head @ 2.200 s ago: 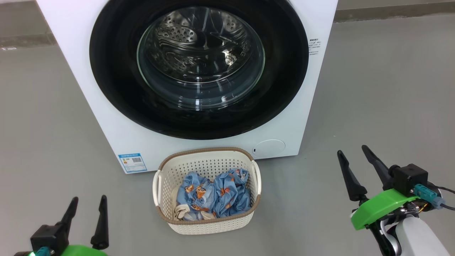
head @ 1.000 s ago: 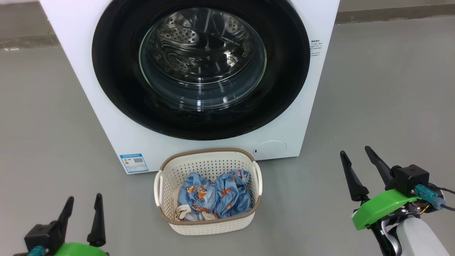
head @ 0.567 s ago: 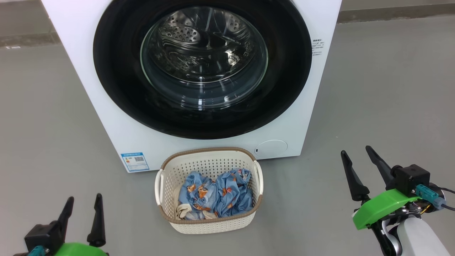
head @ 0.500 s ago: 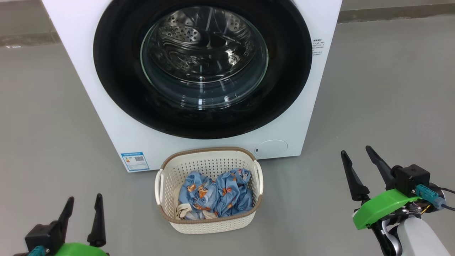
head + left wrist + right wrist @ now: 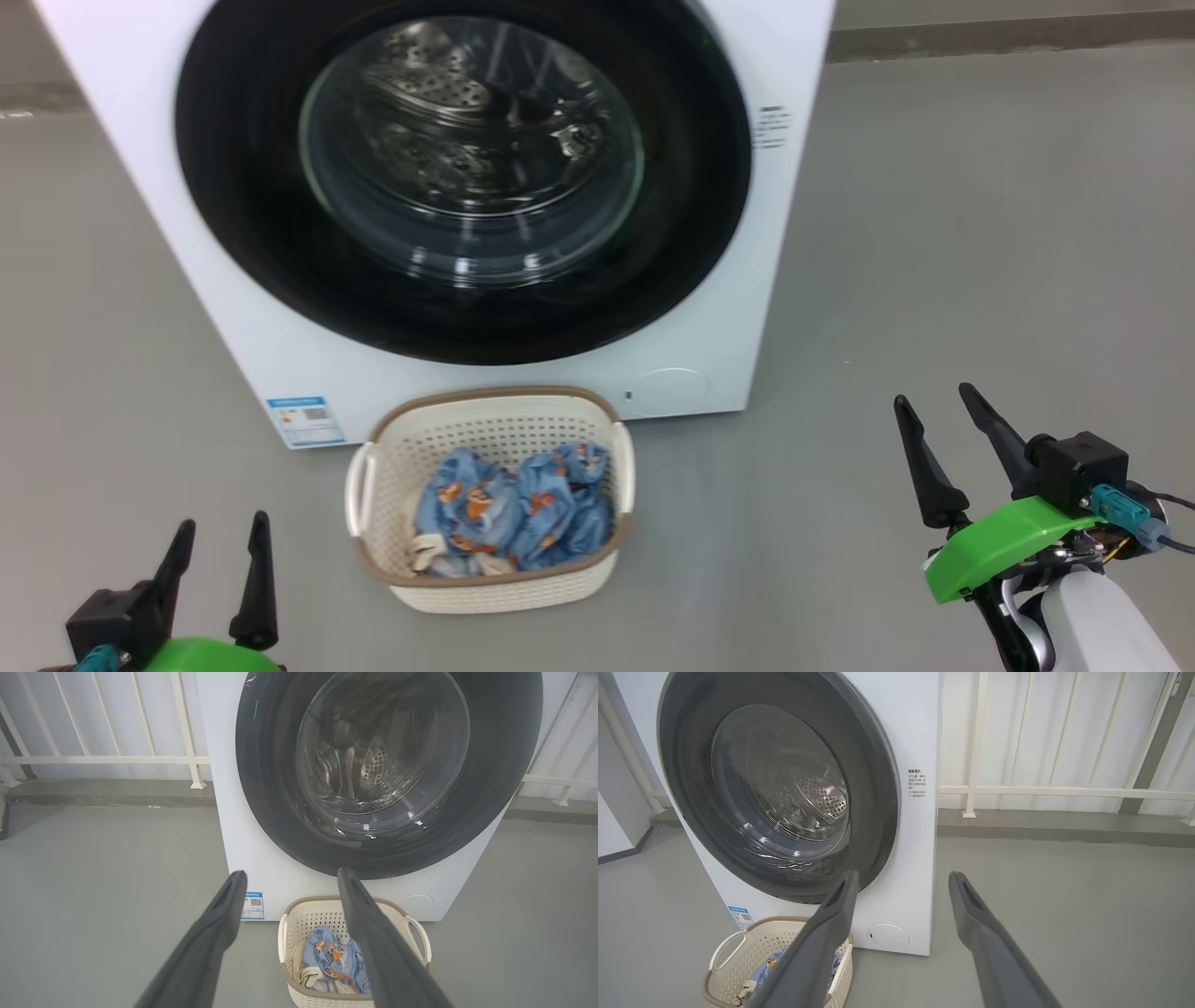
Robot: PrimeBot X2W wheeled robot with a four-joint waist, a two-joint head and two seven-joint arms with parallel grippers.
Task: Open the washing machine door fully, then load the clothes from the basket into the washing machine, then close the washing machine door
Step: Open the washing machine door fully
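Just one basket [image 5: 504,595], one washing machine [image 5: 245,347].

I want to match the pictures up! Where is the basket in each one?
Head view: basket low, left of middle.
Left wrist view: basket at bottom, right of middle.
Right wrist view: basket at bottom left.
Shared landmark: blue label near the basket.

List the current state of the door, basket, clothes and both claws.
washing machine door: shut, not yet opened.
basket: upright, not yet emptied.
clothes: bunched inside the basket.
left claw: open, empty.
right claw: open, empty.
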